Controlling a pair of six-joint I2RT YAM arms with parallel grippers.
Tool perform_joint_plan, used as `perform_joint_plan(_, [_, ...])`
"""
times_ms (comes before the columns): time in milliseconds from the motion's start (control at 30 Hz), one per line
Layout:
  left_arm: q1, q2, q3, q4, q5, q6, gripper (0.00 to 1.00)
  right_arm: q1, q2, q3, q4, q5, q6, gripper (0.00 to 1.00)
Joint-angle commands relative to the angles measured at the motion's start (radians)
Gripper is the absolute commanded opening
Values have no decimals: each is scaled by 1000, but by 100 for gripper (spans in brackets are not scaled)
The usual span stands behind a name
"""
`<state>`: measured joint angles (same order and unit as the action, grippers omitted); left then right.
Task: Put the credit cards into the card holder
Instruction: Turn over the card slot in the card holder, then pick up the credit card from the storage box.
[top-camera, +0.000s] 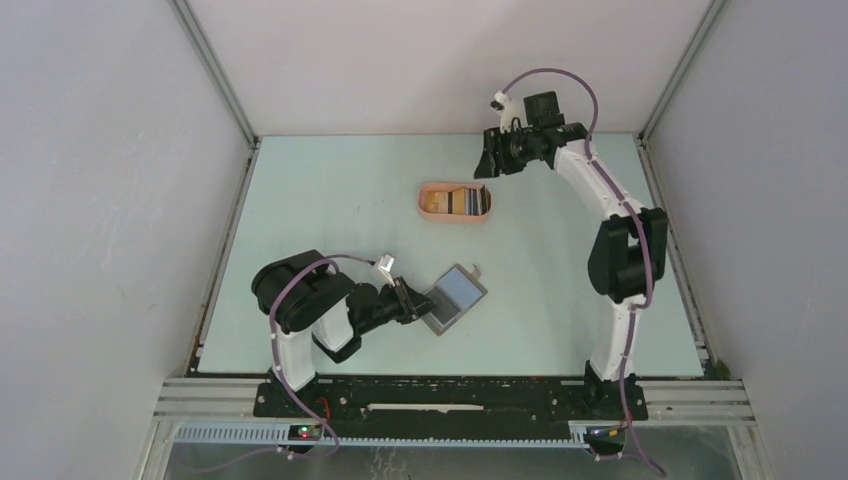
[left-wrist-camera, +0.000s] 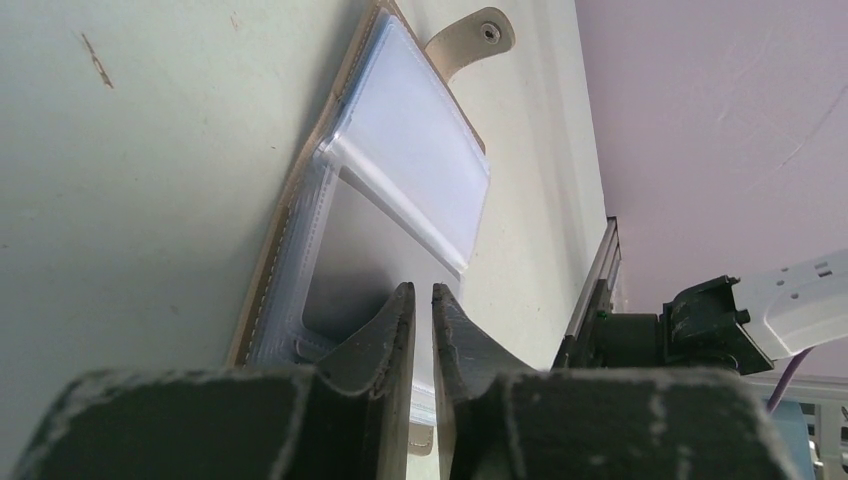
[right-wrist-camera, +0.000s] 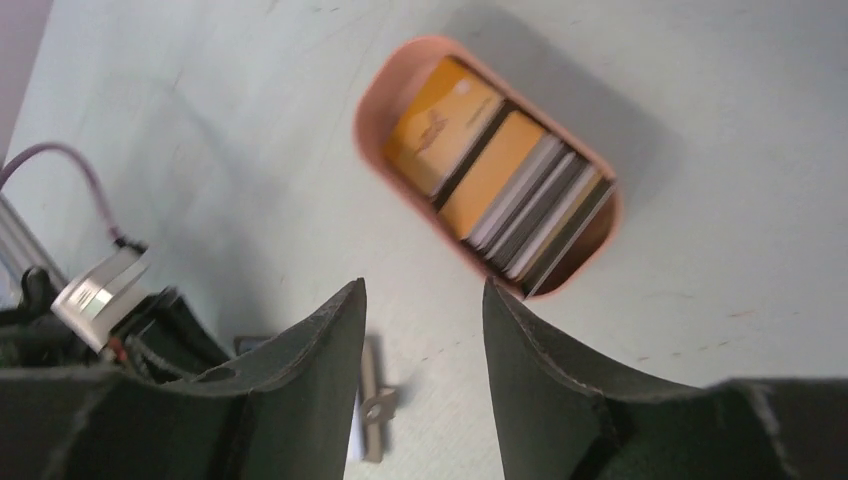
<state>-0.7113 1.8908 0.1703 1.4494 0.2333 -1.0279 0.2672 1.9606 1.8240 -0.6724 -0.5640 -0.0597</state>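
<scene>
The card holder (top-camera: 458, 295) lies open on the table near my left arm, its clear sleeves up and its snap strap (left-wrist-camera: 487, 32) pointing away. My left gripper (top-camera: 412, 299) sits at its near-left edge. In the left wrist view the left gripper (left-wrist-camera: 423, 288) has its jaws almost together over the card holder (left-wrist-camera: 400, 170), with a sleeve's edge in the narrow gap. The credit cards (top-camera: 462, 201), orange and grey-striped, stand packed in a pink tray. My right gripper (top-camera: 497, 155) hovers open beyond the tray; the right gripper (right-wrist-camera: 425, 290) holds nothing, with the cards (right-wrist-camera: 490, 165) ahead.
The salmon-pink oval tray (top-camera: 425, 205) sits mid-table, its rim (right-wrist-camera: 372, 100) seen from above in the right wrist view. Grey walls close in the table on three sides. The metal rail (top-camera: 450, 395) with both arm bases runs along the near edge.
</scene>
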Motion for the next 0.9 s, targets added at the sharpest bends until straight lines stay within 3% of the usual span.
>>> perform_joint_plan(0, [-2, -14, -25, -22, -25, 55, 18, -17, 165, 152, -66, 54, 74, 55])
perform_joint_plan(433, [-4, -29, -21, -22, -18, 61, 18, -17, 341, 283, -117, 138, 61, 44])
perform_joint_plan(867, [-3, -27, -17, -22, -11, 59, 19, -17, 404, 307, -132, 138, 72, 40])
